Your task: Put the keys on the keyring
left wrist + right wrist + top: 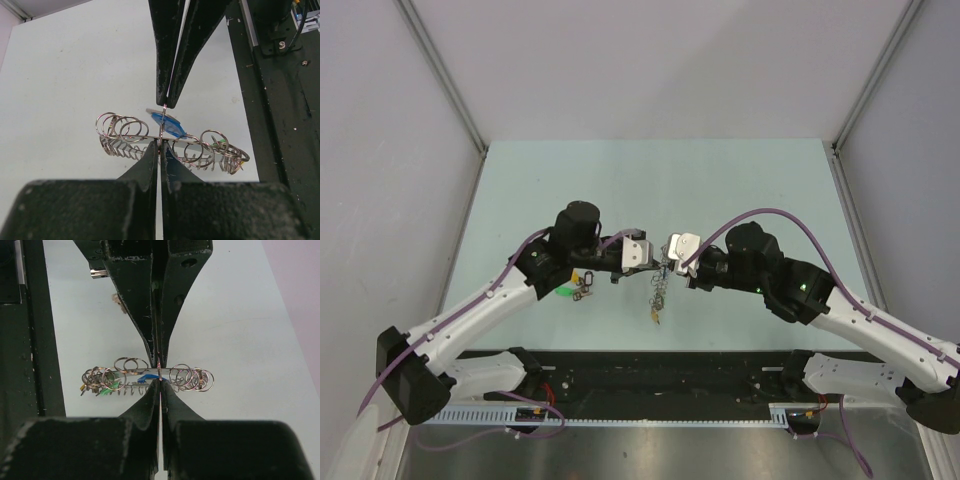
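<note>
The keyring point(658, 288) hangs between my two grippers above the middle of the table, fringed with small split rings. The wrist views show it edge-on as a band point(195, 144) point(135, 372), with blue point(169, 125) point(146, 377), green point(218, 146) point(111, 386) and yellow point(243, 159) tags on it. My left gripper point(650, 262) point(161, 145) is shut on the band. Opposite it, my right gripper point(667, 262) point(160, 383) is shut on a thin split ring beside the blue-tagged key. Loose keys point(582, 284) with a green tag point(563, 291) lie on the table under the left arm.
The pale table point(650, 180) has grey walls at the back and both sides. A black rail point(660, 368) runs along the near edge between the arm bases. Purple cables loop over both arms.
</note>
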Motion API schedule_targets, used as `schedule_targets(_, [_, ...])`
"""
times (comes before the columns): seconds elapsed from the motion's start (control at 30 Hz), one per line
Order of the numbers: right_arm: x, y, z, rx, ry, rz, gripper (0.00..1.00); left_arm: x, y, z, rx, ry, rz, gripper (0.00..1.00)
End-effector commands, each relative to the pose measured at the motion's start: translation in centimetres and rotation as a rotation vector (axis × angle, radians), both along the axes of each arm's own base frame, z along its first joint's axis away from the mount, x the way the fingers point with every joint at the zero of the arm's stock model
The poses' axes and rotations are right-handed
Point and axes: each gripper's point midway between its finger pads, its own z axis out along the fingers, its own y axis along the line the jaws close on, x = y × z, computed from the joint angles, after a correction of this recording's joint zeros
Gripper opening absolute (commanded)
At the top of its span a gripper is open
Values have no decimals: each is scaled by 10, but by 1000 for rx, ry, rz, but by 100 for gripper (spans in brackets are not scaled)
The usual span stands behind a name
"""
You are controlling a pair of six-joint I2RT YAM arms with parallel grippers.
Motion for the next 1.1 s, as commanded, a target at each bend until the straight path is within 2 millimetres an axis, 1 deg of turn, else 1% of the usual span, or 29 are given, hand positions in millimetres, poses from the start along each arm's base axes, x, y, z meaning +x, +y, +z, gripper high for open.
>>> schedule_targets(0.0, [-1, 4, 24, 58, -34, 20, 0, 0, -6, 14, -45, -32, -17, 0])
schedule_targets(0.43, [2, 4, 19, 42, -26, 9, 0, -1, -6, 16, -51, -37, -21, 0])
schedule_targets(0.77, [4, -2, 30, 68, -53, -19, 0, 0, -6, 15, -48, -40, -17, 0])
schedule_targets(1.07, [6, -2, 27, 58, -49, -24, 0, 0, -5, 16, -49, -42, -17, 0])
